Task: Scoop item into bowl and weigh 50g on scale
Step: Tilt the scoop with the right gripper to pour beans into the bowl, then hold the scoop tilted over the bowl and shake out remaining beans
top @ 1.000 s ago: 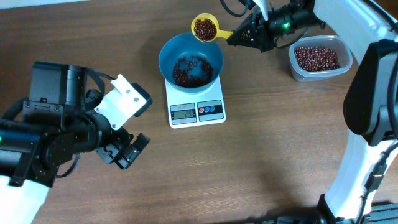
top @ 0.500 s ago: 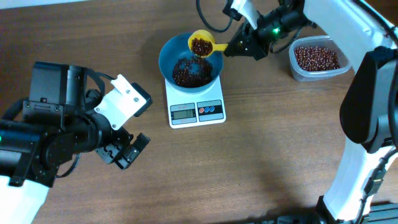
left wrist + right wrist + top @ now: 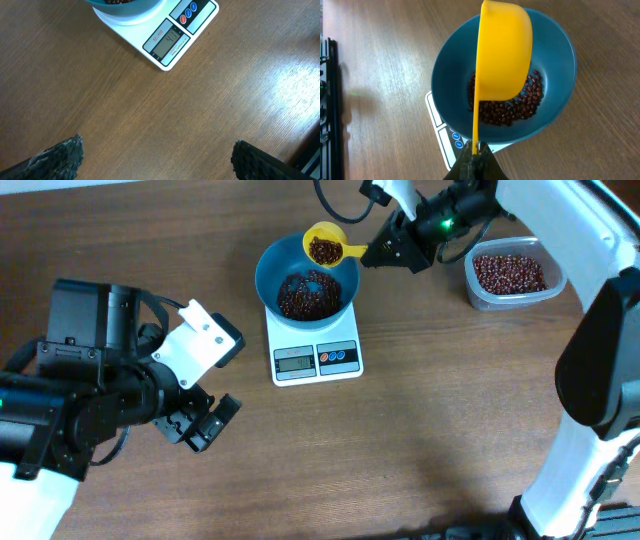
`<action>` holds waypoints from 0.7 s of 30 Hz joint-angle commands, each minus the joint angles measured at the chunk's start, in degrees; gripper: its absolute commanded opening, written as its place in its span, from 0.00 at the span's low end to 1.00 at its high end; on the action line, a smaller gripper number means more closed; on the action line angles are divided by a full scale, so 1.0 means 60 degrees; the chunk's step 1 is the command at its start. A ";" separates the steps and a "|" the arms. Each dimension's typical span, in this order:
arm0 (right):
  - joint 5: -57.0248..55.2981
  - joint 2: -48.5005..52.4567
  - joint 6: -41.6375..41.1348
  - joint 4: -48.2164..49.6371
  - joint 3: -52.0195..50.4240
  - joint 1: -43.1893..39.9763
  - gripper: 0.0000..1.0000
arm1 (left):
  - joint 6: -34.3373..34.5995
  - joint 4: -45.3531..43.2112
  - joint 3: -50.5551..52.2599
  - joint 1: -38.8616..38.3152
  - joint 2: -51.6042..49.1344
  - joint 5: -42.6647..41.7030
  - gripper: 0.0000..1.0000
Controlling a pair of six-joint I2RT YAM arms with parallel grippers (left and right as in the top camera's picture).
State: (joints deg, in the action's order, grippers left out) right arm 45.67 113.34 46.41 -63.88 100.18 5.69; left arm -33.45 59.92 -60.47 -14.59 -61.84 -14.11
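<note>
Leftmost, the left end effector (image 3: 205, 423) hung over the bare table (image 3: 430, 410) with its fingers wide apart and nothing between them, well apart from the scale (image 3: 315, 361), which lay up and to its right. On the scale stood the bowl (image 3: 268, 275), with a dark heap of beans (image 3: 305, 295) covering its bottom. The scale's display faced the near edge, its digits too small to read with any trust. Over the bowl's far right rim hovered the yellow scoop (image 3: 325, 248), a small load of beans showing in its cup. Its long axis ran nearly level across the table, cup to the left and handle to the right. The right end effector (image 3: 385, 255) was clamped tight on the handle's end, just right of the bowl, so the bowl lay directly left of it and the right arm was by far the nearer. From the right wrist the cup appeared tilted above the bowl's inside. A further roll about the handle would probably drop the rest into the bowl, not onto the table. Farthest right, the clear tub (image 3: 512, 298) held the remaining stock of beans.
</note>
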 commanded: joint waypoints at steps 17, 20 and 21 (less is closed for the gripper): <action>-0.1129 -0.0543 -0.0816 0.0342 0.0288 0.0663 0.04 | -0.0146 -0.0011 0.0073 0.0058 -0.0007 -0.0004 0.99; -0.1417 -0.0535 -0.0852 0.0364 0.0284 0.0685 0.04 | -0.0146 -0.0015 0.0073 0.0058 -0.0004 -0.0004 0.99; -0.1413 -0.0535 -0.0860 0.0350 0.0288 0.0681 0.04 | -0.0146 -0.0011 0.0073 0.0058 -0.0007 -0.0004 0.99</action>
State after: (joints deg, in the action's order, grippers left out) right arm 38.13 112.53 41.82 -61.84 100.36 9.43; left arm -33.43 59.94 -60.47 -14.59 -61.84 -14.11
